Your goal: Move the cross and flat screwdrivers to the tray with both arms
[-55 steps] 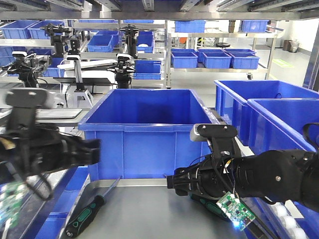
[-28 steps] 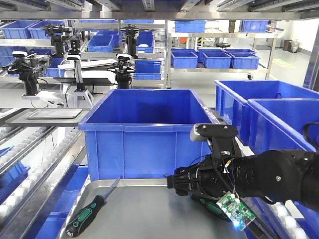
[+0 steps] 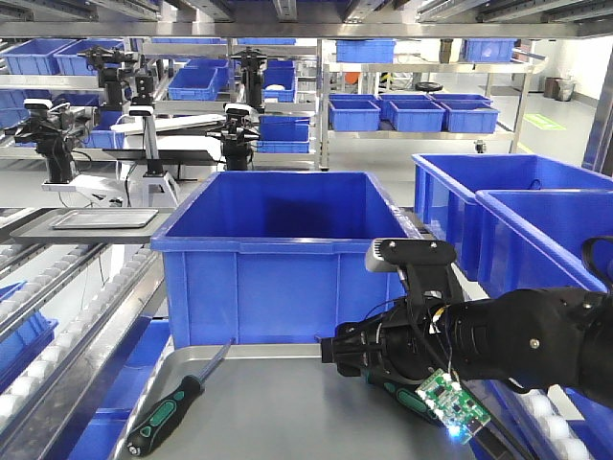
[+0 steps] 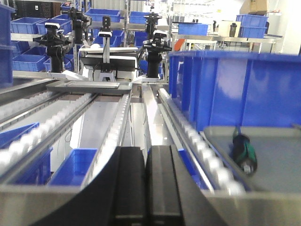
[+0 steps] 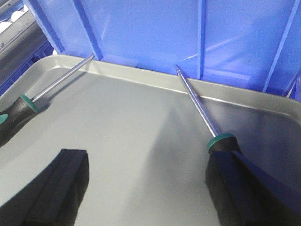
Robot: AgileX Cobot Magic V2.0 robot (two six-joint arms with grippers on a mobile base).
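Observation:
Two screwdrivers lie in the grey tray (image 3: 287,407). One screwdriver (image 3: 165,415) rests at the tray's left side, its shaft angled toward the blue bin; it also shows as screwdriver (image 5: 21,107) and handle (image 4: 244,153). The other screwdriver (image 5: 200,110) lies under my right arm, its green collar just ahead of the right finger (image 5: 244,193). My right gripper (image 5: 146,183) hangs low over the tray (image 5: 131,117), open wide, nothing between the fingers. My left gripper (image 4: 146,179) is shut and empty, left of the tray (image 4: 277,157), outside the front view.
A large blue bin (image 3: 278,249) stands right behind the tray, against both shaft tips. More blue bins (image 3: 536,211) sit to the right. A roller conveyor (image 4: 117,127) runs along the left, with a small blue bin (image 4: 73,165) below it.
The left arm, blurred at the left edge a second ago, has withdrawn out of the front view. The right arm and both screwdrivers have not moved.

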